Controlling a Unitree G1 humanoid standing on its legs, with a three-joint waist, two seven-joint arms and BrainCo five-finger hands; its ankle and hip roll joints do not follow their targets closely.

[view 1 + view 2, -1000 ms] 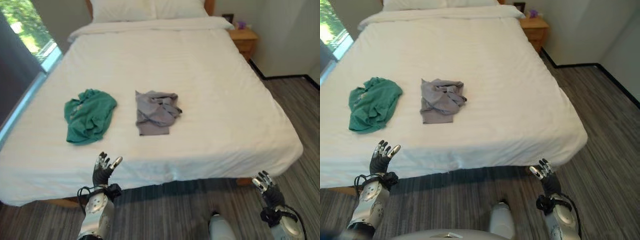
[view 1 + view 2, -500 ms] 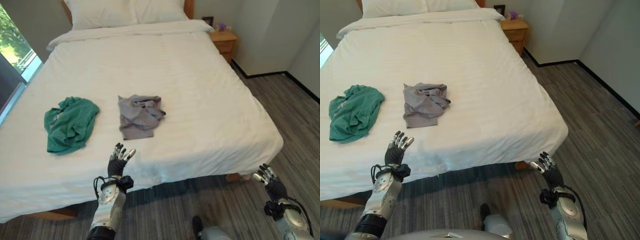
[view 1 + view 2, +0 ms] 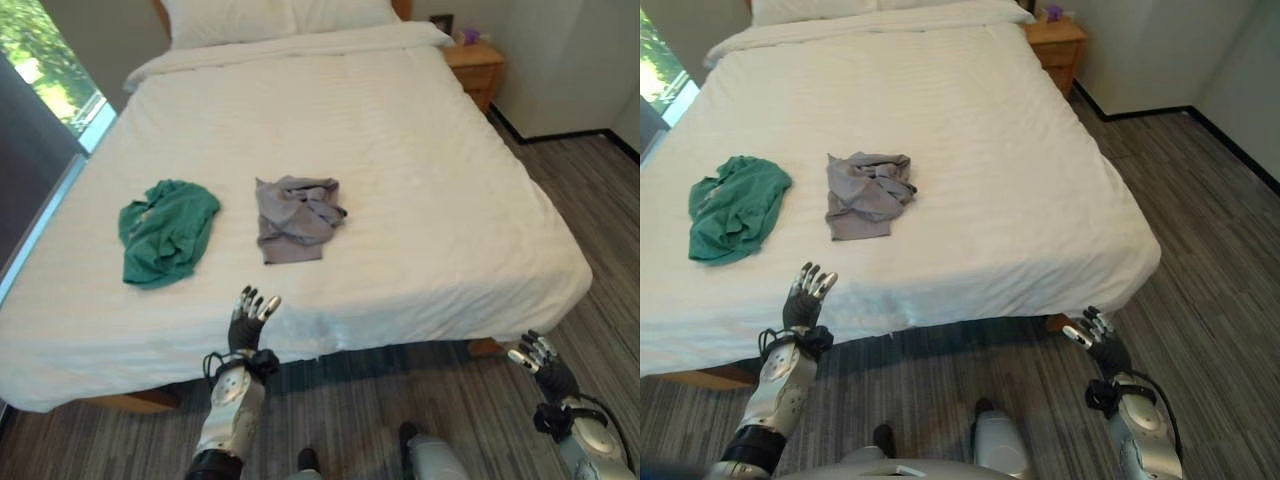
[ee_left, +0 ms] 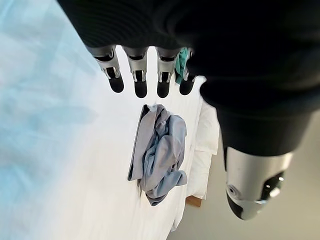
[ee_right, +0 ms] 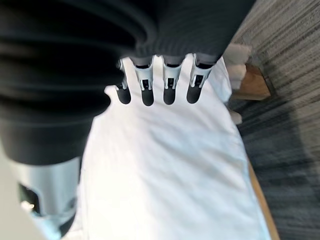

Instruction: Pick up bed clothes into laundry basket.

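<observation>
Two crumpled garments lie on the white bed [image 3: 420, 170]: a green one [image 3: 164, 228] toward its left side and a grey one [image 3: 296, 215] near the middle. My left hand [image 3: 248, 318] is raised at the bed's near edge, short of the grey garment [image 4: 160, 150], fingers [image 4: 140, 80] straight and holding nothing. My right hand [image 3: 540, 362] hangs low over the floor beside the bed's near right corner, fingers [image 5: 170, 85] relaxed and empty.
A wooden nightstand [image 3: 475, 68] stands at the bed's far right by the wall. White pillows [image 3: 270, 18] lie at the head. A window [image 3: 45, 60] runs along the left. Striped grey floor [image 3: 600, 200] lies right of the bed.
The camera has shifted, so the whole scene sits a little differently. My left hand stays raised at the bed's edge and the right hand stays low; the garments have not moved.
</observation>
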